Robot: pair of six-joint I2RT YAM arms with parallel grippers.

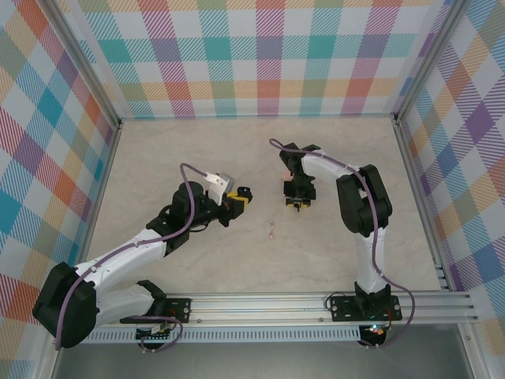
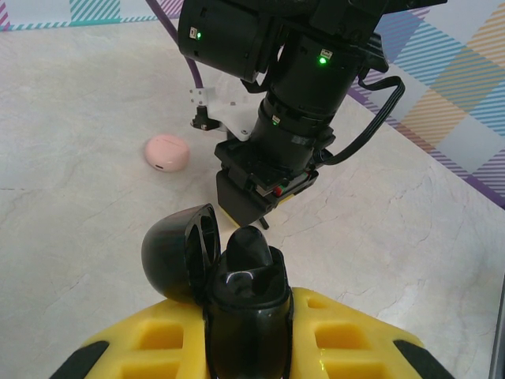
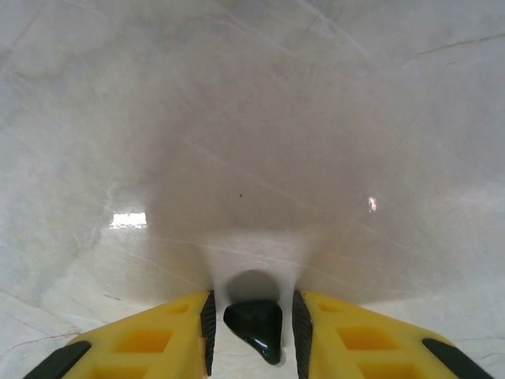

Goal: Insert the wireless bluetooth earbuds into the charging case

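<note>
Pale marbled tabletop [image 1: 197, 260], plaid walls [image 1: 260, 55].
Left gripper [image 2: 248, 339]: clamped on open black charging case [image 2: 248, 292], just left of tabletop centre.
Right gripper [image 3: 253, 304]: jaws set narrow about black earbud [image 3: 256, 325], just right of centre; firm contact not discernible.
Earbud: long axis along fingers [image 3: 158, 339], tapered end pointing back up the gripper.
Step, likely: pickup.
Next: secure pinch, transfer, stem-first seating.

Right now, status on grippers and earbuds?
Left fingers shut on open black charging case. Right fingers straddle black earbud on table, slim gaps. Pink earbud lies loose between arms.
</note>
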